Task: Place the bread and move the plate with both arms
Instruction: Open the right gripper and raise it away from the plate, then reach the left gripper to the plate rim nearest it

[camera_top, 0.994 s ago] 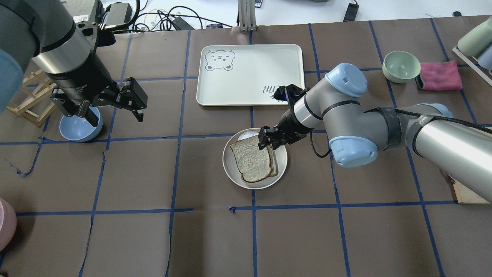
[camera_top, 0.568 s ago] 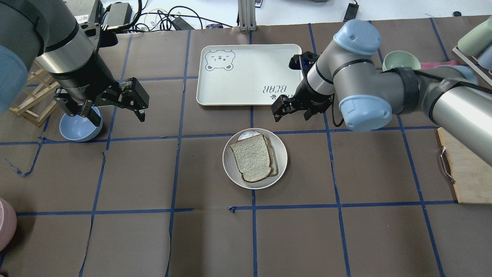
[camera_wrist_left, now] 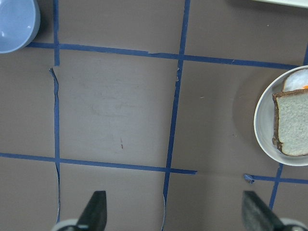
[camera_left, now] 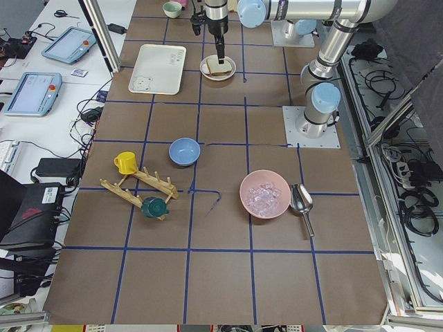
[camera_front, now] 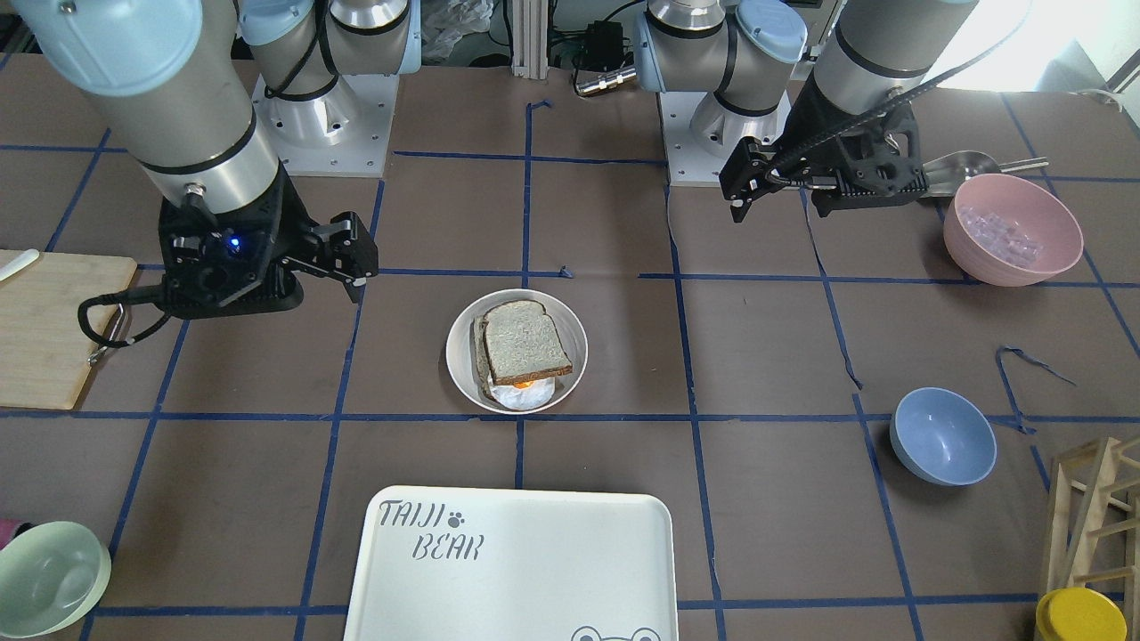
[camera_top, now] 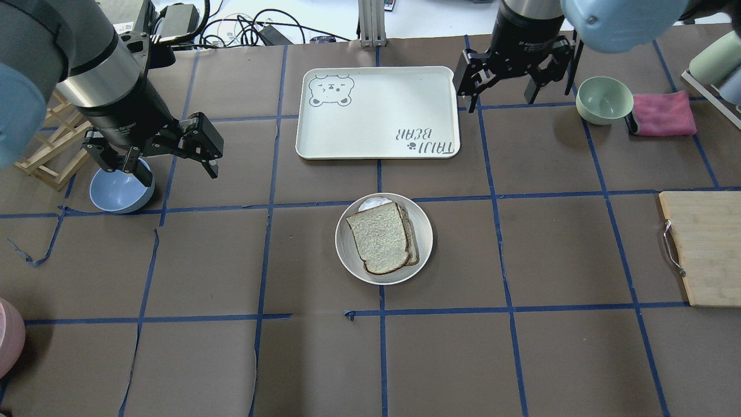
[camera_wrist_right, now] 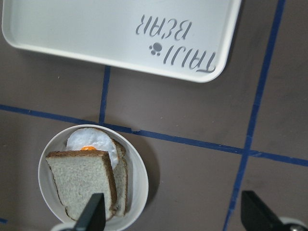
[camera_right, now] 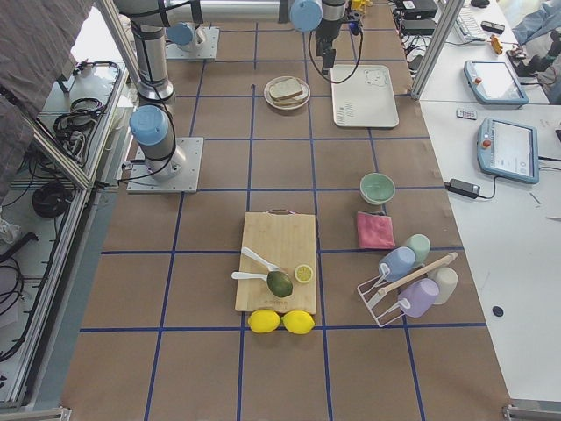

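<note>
While the left gripper (camera_top: 171,171) and right gripper (camera_top: 501,99) hang wide open, empty, the bread (camera_top: 379,236) lies flat on the plate (camera_top: 349,260), atop a second slice (camera_top: 412,237) and egg (camera_top: 373,204). Plate central on surface (camera_top: 521,260), near tray (camera_top: 376,116).

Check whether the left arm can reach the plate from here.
Probably yes: the left gripper hangs open over the table, nothing stands between it and the plate, and the right gripper is away beside the tray.
</note>
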